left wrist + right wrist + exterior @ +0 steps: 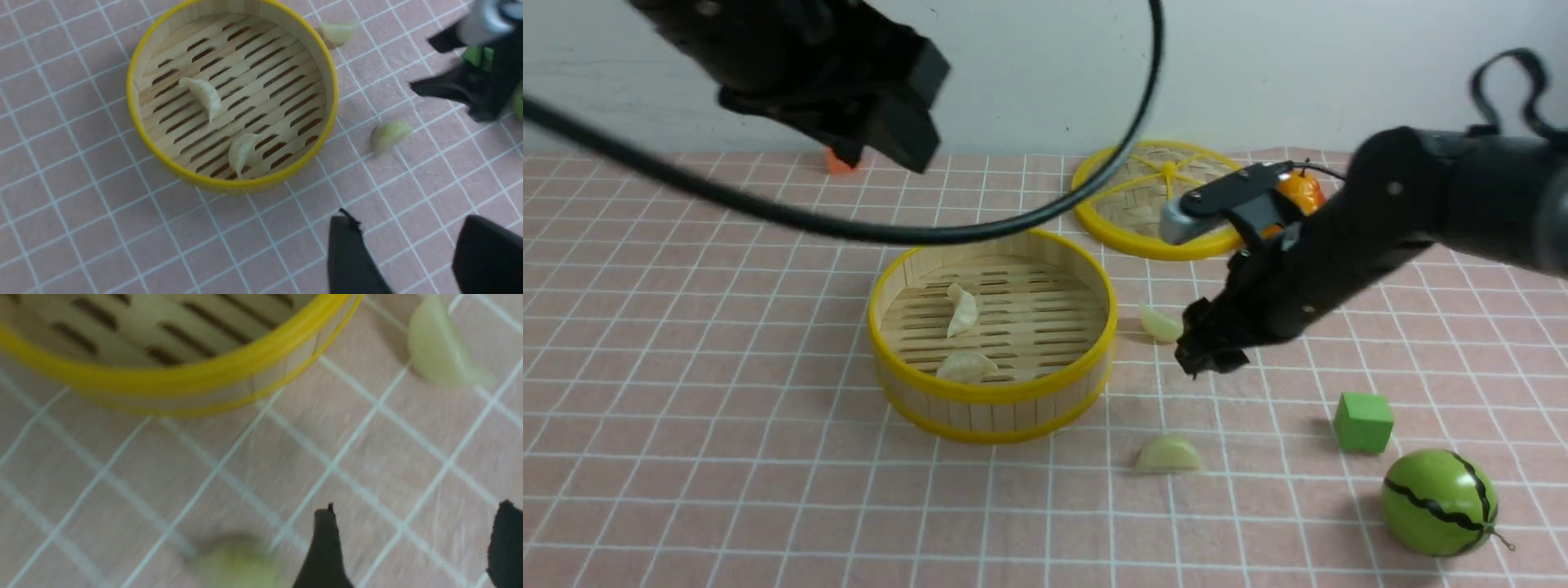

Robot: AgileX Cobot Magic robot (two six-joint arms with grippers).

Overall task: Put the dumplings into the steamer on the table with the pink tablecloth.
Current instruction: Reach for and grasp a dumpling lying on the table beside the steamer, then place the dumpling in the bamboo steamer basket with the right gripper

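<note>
The steamer (pixel 992 394) stands mid-table on the pink tablecloth (pixel 686 408), with two dumplings on its slats (pixel 962 310) (pixel 966 366). Two more dumplings lie on the cloth to its right, one close beside the steamer and one nearer the front (pixel 1168 454). My right gripper (pixel 1205 347) hangs low just right of the farther dumpling, open and empty (pixel 414 535). A dumpling (pixel 441 351) and the steamer's rim (pixel 184 375) show ahead of it. My left gripper (pixel 408 245) is raised high above the table, open with nothing between its fingers, and looks down on the steamer (pixel 229 181).
The flat woven lid (pixel 1152 200) lies behind the steamer, with an orange fruit (pixel 1298 192) beside it behind my right arm. A green cube (pixel 1364 422) and a small watermelon (pixel 1439 502) sit at the front right. A black cable (pixel 931 233) loops across the view.
</note>
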